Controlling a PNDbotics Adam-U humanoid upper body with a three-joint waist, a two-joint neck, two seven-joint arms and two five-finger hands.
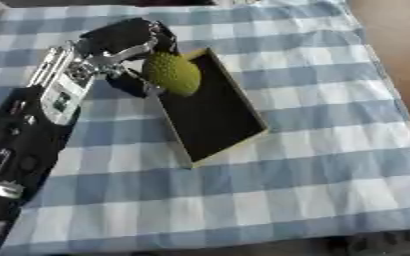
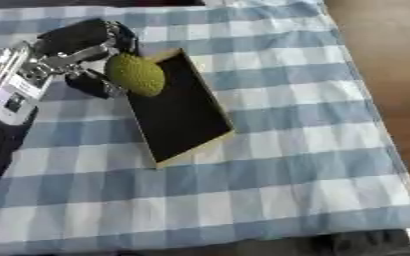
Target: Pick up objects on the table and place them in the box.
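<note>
My left hand (image 1: 125, 47) is curled round the bumpy green fruit (image 1: 173, 74), fingers (image 1: 130, 35) wrapped over its far side and the thumb tucked below, so the fruit hangs in my grip rather than resting on anything. I am holding it at the upper left corner of the box (image 1: 210, 111), partly over the black floor and partly over the rim, because that is the nearest part of the box to where my arm comes in from the left.

The box is a shallow tray with a pale wooden rim and a dark inside, lying askew on the blue and white checked cloth that covers the tabletop (image 1: 331, 165). Its long side runs away from me at a slant, which leaves the open floor stretching down and to the right of the fruit. Nothing else shows inside it.

I judge the carry to be nearly done: the fruit should go a little further over the floor, then lower, before my fingers let go, since released here it could strike the rim and roll back onto the cloth. Being rounded, it may also roll once set down.

My right hand shows in neither view. I see no other loose objects on the cloth.
</note>
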